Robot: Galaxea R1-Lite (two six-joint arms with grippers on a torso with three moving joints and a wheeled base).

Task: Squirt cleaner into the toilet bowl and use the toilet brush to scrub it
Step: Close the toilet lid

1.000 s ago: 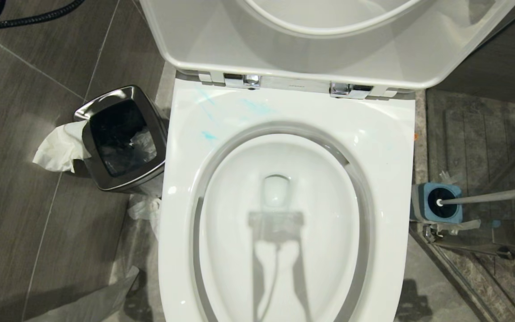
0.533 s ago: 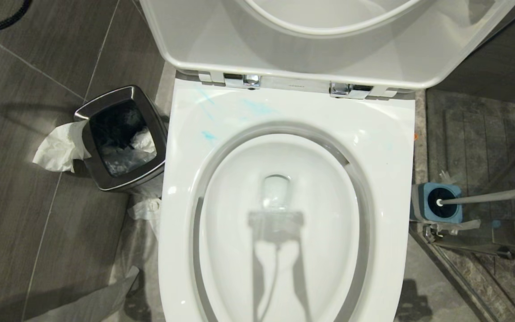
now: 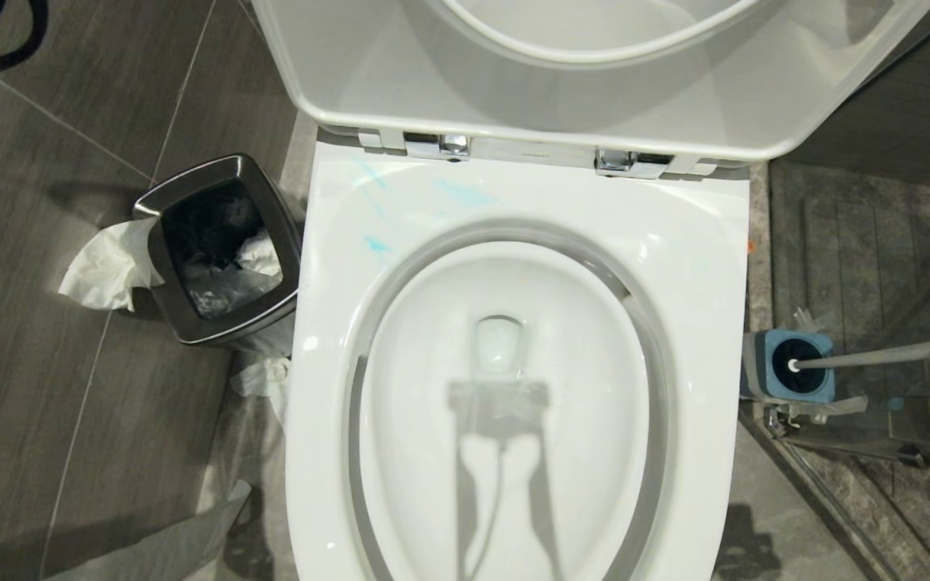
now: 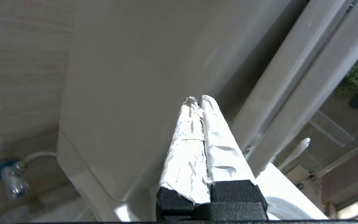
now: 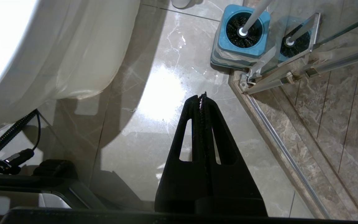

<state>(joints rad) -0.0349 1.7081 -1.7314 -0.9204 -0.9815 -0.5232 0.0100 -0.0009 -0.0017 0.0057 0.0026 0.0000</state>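
Note:
The toilet bowl (image 3: 328, 266) fills the middle of the head view, seat and lid raised, with faint blue streaks on its back rim. The toilet brush (image 3: 885, 353) stands in its blue holder (image 3: 788, 387) on the floor to the right. Neither gripper shows in the head view. My left gripper (image 4: 199, 99), with fingers wrapped in white, is shut on nothing and points at the toilet's white outer surface (image 4: 129, 77). My right gripper (image 5: 201, 95) hangs shut and empty over the floor between the bowl's outer side (image 5: 42, 56) and the brush (image 5: 255, 15). The cleaner is out of view.
A steel bin (image 3: 158, 266) with white tissue (image 3: 106, 266) hanging over its edge stands left of the toilet, and crumpled plastic (image 3: 263, 379) lies beside it. A glass shower door and its metal rail (image 5: 284, 152) run just behind the brush holder. A wall valve (image 4: 11, 183) sits low beside the toilet.
The black cable at the head view's top left corner has drawn back towards the left edge. A shadow has swept across the floor and the bin. The toilet and brush have not moved.

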